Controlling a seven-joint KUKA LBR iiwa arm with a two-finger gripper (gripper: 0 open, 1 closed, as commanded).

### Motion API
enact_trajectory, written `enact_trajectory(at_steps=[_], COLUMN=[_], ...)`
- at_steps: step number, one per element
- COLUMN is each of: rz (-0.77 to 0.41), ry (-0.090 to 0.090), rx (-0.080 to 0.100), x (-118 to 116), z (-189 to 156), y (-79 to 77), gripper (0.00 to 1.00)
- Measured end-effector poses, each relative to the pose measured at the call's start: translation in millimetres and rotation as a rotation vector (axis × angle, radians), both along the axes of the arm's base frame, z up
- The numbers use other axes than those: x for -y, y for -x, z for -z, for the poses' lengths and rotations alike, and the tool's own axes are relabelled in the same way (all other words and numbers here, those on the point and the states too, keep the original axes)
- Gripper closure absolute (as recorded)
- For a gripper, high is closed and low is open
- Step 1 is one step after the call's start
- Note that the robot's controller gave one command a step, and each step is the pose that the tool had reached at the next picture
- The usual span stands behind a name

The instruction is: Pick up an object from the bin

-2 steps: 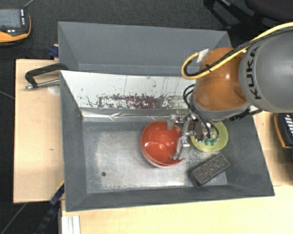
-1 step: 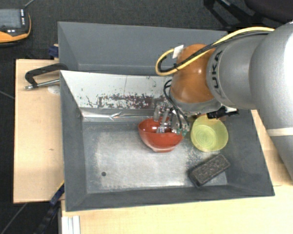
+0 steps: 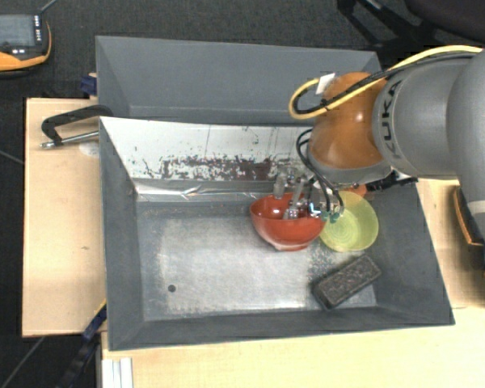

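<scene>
A red bowl (image 3: pixel 281 226) lies tilted near the middle of the bin's right half. My gripper (image 3: pixel 295 207) reaches down into the bowl, its fingers at or over the bowl's inner rim. A yellow-green translucent bowl lies right beside the bowl, touching its right side. In front of the yellow-green bowl, a dark grey rectangular block (image 3: pixel 345 280) rests at an angle on the bin floor.
The arm with its orange cover and yellow cable hangs over the bin's right back corner. The back wall of the bin stands close behind the gripper. The left half of the bin floor is bare metal.
</scene>
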State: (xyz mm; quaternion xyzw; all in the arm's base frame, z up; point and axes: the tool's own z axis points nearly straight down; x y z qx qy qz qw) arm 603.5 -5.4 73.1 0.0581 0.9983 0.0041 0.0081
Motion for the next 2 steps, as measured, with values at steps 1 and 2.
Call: enact_trajectory(at_steps=[1, 2], rz=[-0.421, -0.423], ry=[0.011, 0.007], rx=[0.01, 0.008], x=[85.7, 82.6], z=[0.2, 1.7], y=[14.6, 15.4], gripper=[0.0, 1.0])
